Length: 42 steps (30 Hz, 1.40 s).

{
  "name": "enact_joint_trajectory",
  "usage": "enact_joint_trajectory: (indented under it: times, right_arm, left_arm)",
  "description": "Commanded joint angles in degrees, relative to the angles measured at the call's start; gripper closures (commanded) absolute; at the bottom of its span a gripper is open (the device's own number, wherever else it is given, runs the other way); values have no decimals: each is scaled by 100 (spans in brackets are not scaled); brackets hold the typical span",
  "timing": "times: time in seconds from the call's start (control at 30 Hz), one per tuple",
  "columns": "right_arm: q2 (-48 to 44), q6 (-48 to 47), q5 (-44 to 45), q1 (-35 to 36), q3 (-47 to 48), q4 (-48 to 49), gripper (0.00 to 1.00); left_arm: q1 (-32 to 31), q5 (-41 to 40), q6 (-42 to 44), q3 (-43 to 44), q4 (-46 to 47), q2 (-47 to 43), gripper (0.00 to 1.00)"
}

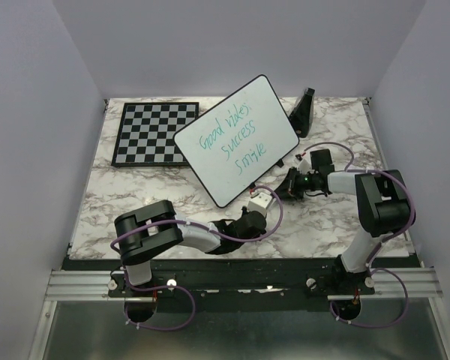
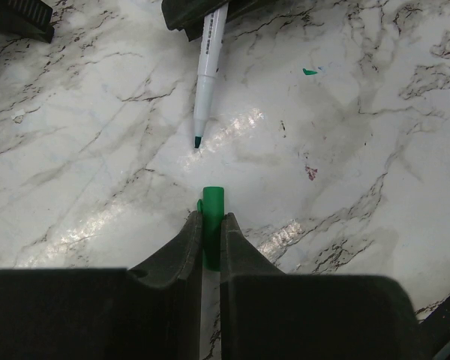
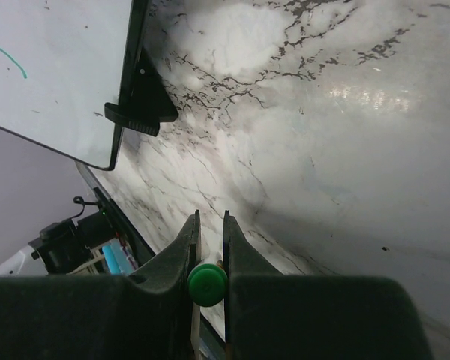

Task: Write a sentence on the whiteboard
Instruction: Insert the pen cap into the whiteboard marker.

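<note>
Whiteboard (image 1: 236,139) stands tilted at mid-desk (image 1: 135,195). Its left corner lies over the chessboard's (image 1: 154,131) right edge, and its near corner is just beside the left wrist. Bare marble lies open at front left and along the right edge. Sentence (image 1: 236,142) runs in green-teal over three lines: Good vibes, Success, Smile. Left fingers (image 2: 181,244) pinch a green cap (image 2: 212,206). Right fingers (image 3: 181,247) pinch the marker (image 2: 208,67), whose bare tip points at the cap, apart from it.
</note>
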Motion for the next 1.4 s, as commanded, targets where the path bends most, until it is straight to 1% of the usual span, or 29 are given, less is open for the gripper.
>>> enact_joint_trajectory:
  times: [0.0, 0.3, 0.73, 1.37]
  right_arm:
    - [166, -252, -345, 30, 178, -290, 99]
    - [272, -437, -442, 30, 240, -527, 99]
    - [404, -288, -688, 65, 257, -369, 99]
    - [588, -455, -636, 179, 310, -650, 99]
  left_arm:
    - [-25, 562, 70, -496, -1907, 708, 88]
    - [-34, 562, 78, -478, -1907, 743, 88]
    - [-34, 597, 105, -452, -1898, 761, 88]
    - [-34, 536, 105, -443, -1924, 752, 87]
